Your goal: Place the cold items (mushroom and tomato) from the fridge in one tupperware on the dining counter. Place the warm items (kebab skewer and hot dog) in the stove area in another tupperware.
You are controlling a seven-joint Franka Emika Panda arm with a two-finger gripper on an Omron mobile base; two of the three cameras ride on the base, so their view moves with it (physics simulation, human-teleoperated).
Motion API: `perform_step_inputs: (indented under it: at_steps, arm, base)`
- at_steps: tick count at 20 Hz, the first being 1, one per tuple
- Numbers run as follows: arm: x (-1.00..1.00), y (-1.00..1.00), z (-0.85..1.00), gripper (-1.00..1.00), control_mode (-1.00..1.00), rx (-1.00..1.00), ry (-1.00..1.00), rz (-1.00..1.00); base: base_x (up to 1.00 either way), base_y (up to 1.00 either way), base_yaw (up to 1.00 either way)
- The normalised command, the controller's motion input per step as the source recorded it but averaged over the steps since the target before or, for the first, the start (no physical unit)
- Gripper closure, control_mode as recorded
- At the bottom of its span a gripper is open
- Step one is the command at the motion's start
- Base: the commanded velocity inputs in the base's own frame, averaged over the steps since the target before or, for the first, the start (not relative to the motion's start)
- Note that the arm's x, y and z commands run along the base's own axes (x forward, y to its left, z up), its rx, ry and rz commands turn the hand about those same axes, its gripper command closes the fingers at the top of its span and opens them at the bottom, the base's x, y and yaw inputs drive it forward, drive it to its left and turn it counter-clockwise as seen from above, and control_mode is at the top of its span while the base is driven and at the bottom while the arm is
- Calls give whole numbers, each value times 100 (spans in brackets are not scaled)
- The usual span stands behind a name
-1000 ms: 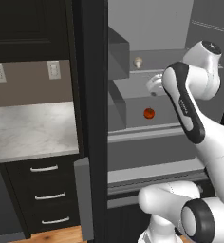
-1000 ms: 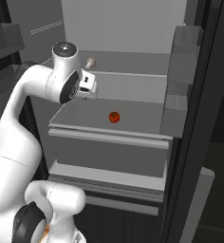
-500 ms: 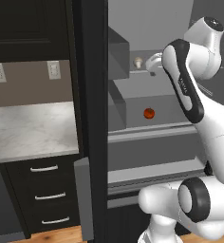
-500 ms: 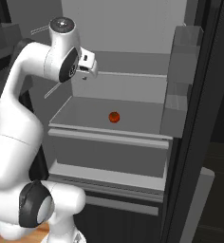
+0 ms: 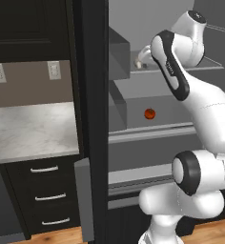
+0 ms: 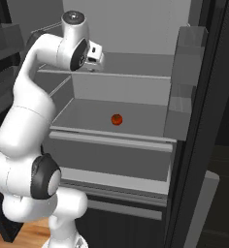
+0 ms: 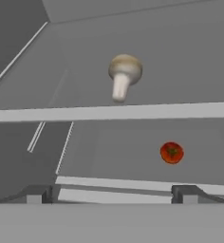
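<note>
mushroom on upper fridge shelf, cap up, stem down toward camera. tomato on shelf below. jaws apart, empty.

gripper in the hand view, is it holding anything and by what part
Nothing is held. The gripper is open and empty, apart from the mushroom on the upper shelf and the tomato below.

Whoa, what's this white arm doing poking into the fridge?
It is reaching into the open fridge toward a mushroom on the upper shelf. Its tool is open and holds nothing. A tomato sits on the shelf below, untouched. Both are meant to go into a tupperware.
</note>
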Motion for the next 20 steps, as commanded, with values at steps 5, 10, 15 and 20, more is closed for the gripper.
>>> perform_step_inputs:
  at_steps: [5,10,15,20]
  arm:
    - [80,24,0,-100,-100,-3,1,0]
    - [77,5,-2,-100,-100,-8,0,0]
    - [85,0,-14,-100,-100,-12,4,0]
    - [75,0,-17,-100,-100,-8,9,-1]
  base:
    - [0,0,0]
    - [0,0,0]
    - [0,0,0]
    - [0,0,0]
